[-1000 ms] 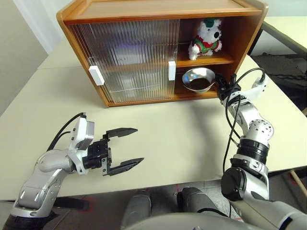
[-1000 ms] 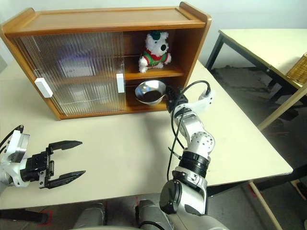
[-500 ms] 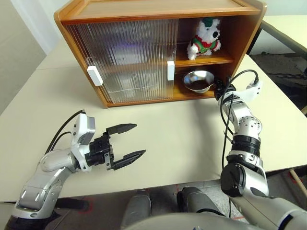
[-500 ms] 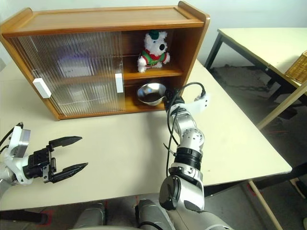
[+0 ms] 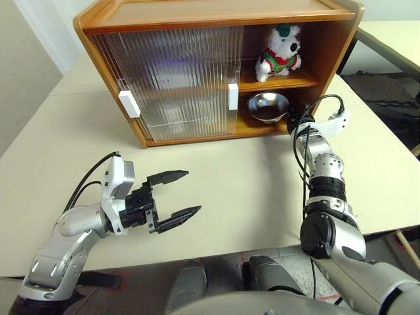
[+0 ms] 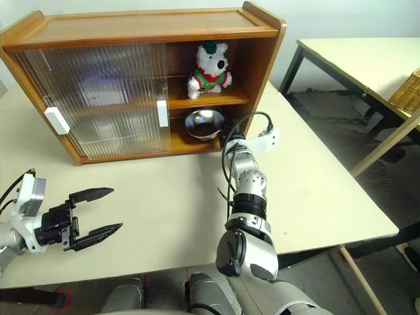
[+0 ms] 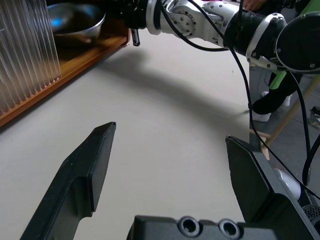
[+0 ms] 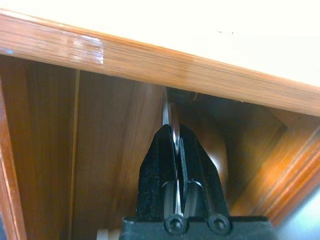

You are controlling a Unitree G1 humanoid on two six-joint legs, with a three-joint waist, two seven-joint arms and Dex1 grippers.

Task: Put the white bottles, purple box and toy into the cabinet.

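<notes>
Pinching the rim of the round silver metal bowl (image 5: 268,107) between closed fingers, the right gripper (image 5: 293,124) is seen at the open right end of the large wooden cabinet (image 5: 216,14), on its lower shelf. In the right wrist view the two black fingers (image 8: 176,162) are pressed together on a thin metal edge, with brown cabinet wood all around. The step in hand is judged to be the setting or shifting of this bowl on the lower shelf; the next move would call for the fingers to be parted and the arm drawn back without dragging the bowl out. The right arm is stretched forward, roughly level. The left gripper (image 5: 172,195) is held low over the pale table (image 5: 249,177), its fingers spread wide and empty, pointing toward the right. The fluffy white plush toy (image 5: 281,47) with its red-and-green scarf already sits on the upper shelf, above the bowl. The ribbed translucent sliding doors (image 5: 174,79) cover the cabinet's left part.
</notes>
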